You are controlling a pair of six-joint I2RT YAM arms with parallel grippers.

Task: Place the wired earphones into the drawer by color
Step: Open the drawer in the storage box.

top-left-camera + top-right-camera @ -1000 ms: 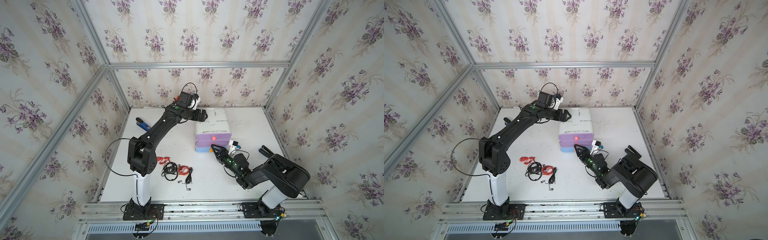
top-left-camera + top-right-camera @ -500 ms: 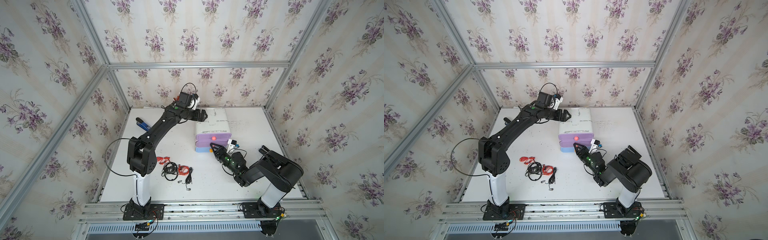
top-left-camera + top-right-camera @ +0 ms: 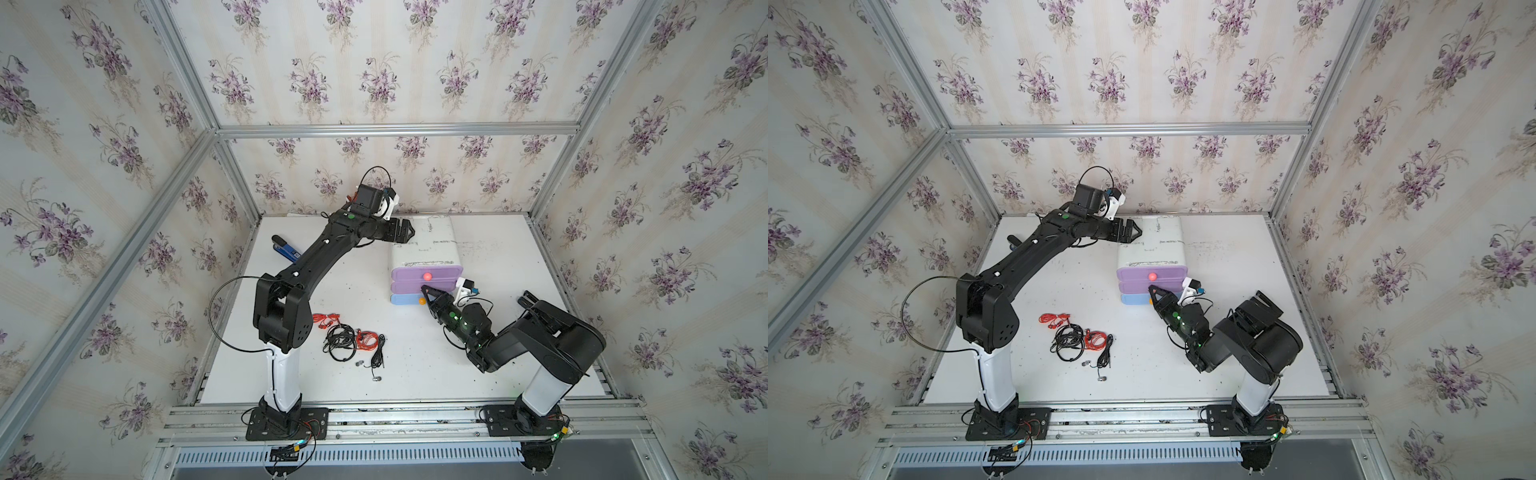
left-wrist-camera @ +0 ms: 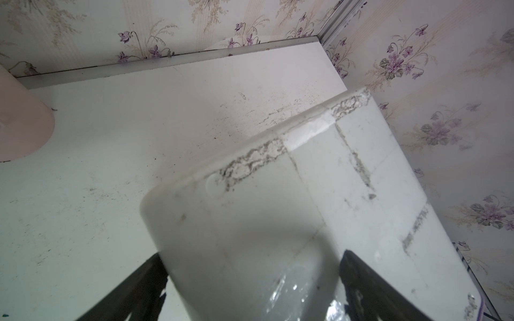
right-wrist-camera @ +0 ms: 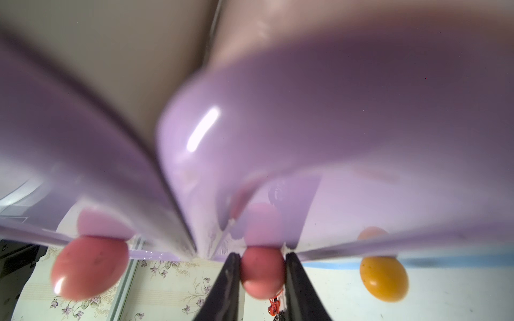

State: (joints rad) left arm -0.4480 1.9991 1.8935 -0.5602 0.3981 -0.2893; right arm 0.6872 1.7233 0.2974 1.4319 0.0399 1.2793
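Wrist view: right jaws pinch pink knob [image 5: 262,273] | top views: grip hidden

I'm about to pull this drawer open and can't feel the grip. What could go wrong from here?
1. The right gripper pinches only the round, glossy pink knob of the middle drawer; a pull might slip it off.
2. The left gripper stands open about the drawer unit at its rear, not clamped, so the unit may slide forward.
3. The red earphones and black earphones overlap on the table; lifting one could drag the other.
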